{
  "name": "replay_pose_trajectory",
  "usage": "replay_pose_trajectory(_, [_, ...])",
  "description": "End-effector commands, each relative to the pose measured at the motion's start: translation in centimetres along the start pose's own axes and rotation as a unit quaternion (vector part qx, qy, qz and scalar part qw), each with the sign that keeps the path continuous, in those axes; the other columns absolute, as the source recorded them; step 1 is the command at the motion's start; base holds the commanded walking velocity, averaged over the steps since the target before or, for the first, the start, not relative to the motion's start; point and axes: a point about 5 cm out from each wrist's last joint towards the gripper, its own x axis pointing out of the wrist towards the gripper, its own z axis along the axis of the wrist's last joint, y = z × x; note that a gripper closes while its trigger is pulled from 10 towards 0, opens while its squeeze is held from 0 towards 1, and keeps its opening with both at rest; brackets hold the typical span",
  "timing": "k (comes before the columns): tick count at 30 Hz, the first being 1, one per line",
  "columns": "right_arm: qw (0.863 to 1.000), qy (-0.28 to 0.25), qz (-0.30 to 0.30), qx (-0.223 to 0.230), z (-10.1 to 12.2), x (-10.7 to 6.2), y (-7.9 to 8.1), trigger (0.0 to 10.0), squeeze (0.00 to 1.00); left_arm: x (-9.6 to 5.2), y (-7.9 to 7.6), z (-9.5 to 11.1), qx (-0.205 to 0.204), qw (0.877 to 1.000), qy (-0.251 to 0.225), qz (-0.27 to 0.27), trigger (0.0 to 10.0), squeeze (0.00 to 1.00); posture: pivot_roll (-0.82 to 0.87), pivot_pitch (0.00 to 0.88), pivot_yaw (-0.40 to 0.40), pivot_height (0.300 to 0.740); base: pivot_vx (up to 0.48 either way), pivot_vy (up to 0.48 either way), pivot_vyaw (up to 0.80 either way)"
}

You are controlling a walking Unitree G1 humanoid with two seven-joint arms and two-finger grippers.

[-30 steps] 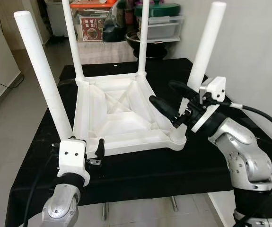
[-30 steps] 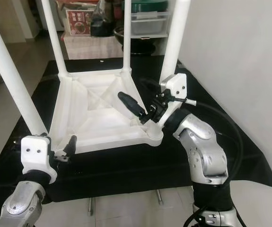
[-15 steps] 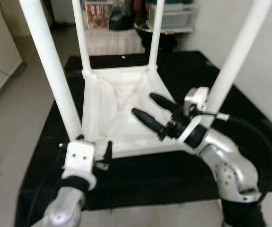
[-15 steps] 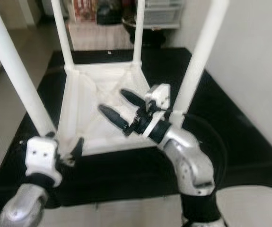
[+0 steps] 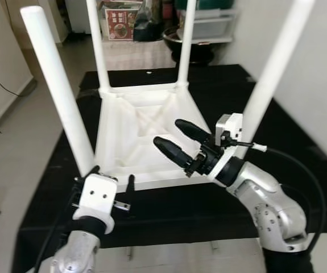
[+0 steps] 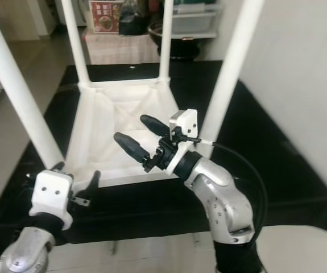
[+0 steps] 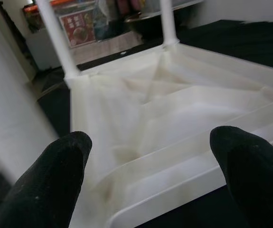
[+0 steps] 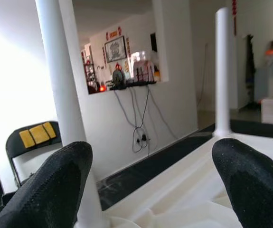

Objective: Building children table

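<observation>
Right tool hangs with its two black fingers spread wide and empty above the near right part of the upturned children's table, which lies top-down on the black-draped surface with all four white legs standing up. Left tool sits low at the near left corner, its fingers also parted, both to one side of the near left leg's base without visibly closing on anything; the left wrist view looks between the parted fingers onto the ribbed underside. From here the main risk, as I judge it, is the near right leg: the right arm's wrist is just beside it, and any sideways swing of the forearm could knock it, tilting it in its socket or pushing the whole frame across the cloth. Since the pictures do not show whether the legs are fully seated, a bump could loosen one. The cloth is a second worry, because a shove at the rim could drag it and slide the frame toward the near edge, where the surface ends close to the rim. The left tool could also pinch the rim at an angle and lever the corner up. The cable looping from the right wrist lies near that same leg and might snag on it.
</observation>
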Motion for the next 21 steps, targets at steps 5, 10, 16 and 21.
replay_pose_trajectory(5, [1.000, 0.001, 0.018, 0.004, 0.3, -0.2, 0.4, 10.0, 0.00, -0.2, 0.1, -0.1, 0.007, 1.000, 0.008, 0.008, 10.0, 0.00, -0.03, 0.046, 0.007, 0.740, 0.000, 0.000, 0.00])
replay_pose_trajectory(10, [1.000, -0.002, 0.016, -0.010, 0.9, -0.6, -0.1, 10.0, 0.00, -0.3, 0.1, -0.1, 0.015, 1.000, 0.008, 0.008, 10.0, 0.00, -0.04, 0.045, 0.011, 0.740, 0.000, 0.000, 0.00])
replay_pose_trajectory(16, [0.997, -0.021, -0.029, -0.062, 3.3, -1.7, -2.2, 10.0, 0.00, -0.9, 0.8, 0.1, 0.048, 0.998, -0.003, 0.037, 10.0, 0.00, -0.04, 0.045, 0.018, 0.740, 0.000, 0.000, 0.00])
replay_pose_trajectory(21, [0.992, -0.040, -0.037, -0.116, 6.6, -3.1, -3.8, 10.0, 0.00, -1.3, 1.3, -0.1, 0.066, 0.996, -0.006, 0.061, 10.0, 0.00, -0.03, 0.045, 0.022, 0.740, 0.000, 0.000, 0.00])
